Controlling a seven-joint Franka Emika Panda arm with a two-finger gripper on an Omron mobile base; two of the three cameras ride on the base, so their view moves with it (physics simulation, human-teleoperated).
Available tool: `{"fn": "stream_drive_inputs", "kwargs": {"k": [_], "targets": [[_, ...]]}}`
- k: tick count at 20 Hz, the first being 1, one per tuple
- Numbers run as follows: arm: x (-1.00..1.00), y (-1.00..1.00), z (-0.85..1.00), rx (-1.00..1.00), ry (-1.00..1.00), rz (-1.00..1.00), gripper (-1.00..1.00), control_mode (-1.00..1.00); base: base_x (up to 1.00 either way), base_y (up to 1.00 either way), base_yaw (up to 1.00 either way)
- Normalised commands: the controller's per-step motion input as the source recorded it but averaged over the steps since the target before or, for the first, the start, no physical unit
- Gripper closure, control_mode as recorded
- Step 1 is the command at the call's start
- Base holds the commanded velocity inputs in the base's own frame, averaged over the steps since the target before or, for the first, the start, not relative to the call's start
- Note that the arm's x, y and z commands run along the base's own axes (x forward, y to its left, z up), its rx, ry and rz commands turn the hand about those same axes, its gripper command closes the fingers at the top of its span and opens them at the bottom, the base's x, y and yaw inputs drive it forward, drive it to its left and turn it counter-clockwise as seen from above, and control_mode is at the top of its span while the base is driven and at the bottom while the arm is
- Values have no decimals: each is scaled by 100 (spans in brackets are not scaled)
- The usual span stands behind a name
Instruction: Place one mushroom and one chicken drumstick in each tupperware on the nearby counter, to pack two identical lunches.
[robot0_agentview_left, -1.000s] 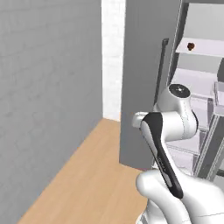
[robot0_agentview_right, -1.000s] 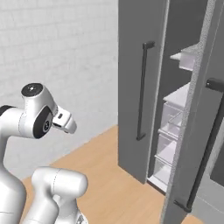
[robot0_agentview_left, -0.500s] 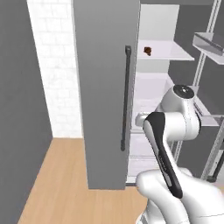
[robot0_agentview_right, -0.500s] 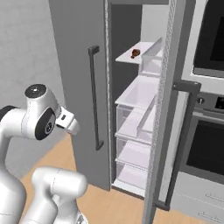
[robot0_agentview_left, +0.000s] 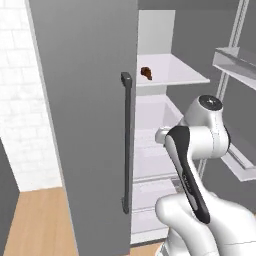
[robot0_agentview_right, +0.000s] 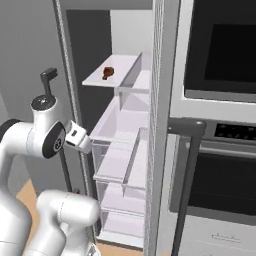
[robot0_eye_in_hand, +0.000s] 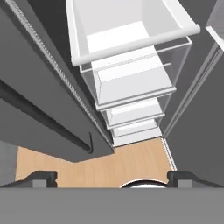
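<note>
A brown chicken drumstick (robot0_agentview_left: 146, 73) lies on the white upper shelf (robot0_agentview_right: 125, 70) of the open fridge, also seen from the right side as the drumstick (robot0_agentview_right: 107, 73). My gripper (robot0_eye_in_hand: 113, 177) is open with nothing between its fingertips (robot0_eye_in_hand: 43, 177). It hangs in front of the fridge, pointing down along the stacked clear drawers (robot0_eye_in_hand: 131, 83), well below and in front of the drumstick. The hand (robot0_agentview_right: 77, 137) sticks out from the arm toward the drawers. The mushroom, the tupperware and the counter are out of view.
The grey fridge door (robot0_agentview_left: 85, 115) with its dark bar handle (robot0_agentview_left: 126, 142) stands open on the left. The other door with shelves (robot0_agentview_left: 235, 62) is open on the right. A built-in oven (robot0_agentview_right: 220, 55) sits beside the fridge. Wooden floor (robot0_eye_in_hand: 127, 164) lies below.
The whole picture has swung from the grey wall to the open fridge, so the cameras have moved with the base. The fridge now stands closer. The arm's pose and open gripper look unchanged.
</note>
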Motion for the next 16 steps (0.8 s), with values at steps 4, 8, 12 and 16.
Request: {"fn": "stream_drive_inputs", "kwargs": {"k": [4,8,12,16], "targets": [[0,0,0,0,0,0,-100,100,51,-31,-38],[0,0,0,0,0,0,-100,100,70,1,-9],[0,0,0,0,0,0,-100,100,69,-3,-4],[-3,-4,94,3,-30,3,-100,-100,0,0,0]]}}
